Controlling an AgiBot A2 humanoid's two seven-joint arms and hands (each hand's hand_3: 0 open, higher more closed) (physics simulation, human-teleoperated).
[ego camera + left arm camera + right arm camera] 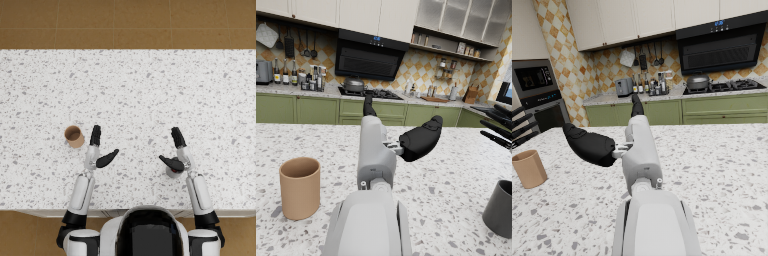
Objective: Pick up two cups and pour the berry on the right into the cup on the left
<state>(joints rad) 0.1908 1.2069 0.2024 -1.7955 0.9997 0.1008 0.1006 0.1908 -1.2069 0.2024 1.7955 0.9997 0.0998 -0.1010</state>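
On a speckled bench, the tan cup stands left of centre, just beside the left robot hand, spread wide and empty. The right robot hand, also wide, hovers over the dark cup at lower right.

Before me lies a white speckled terrazzo counter on a brown tiled floor. Beyond it I see green cabinets, a black range hood and a checkered backsplash.
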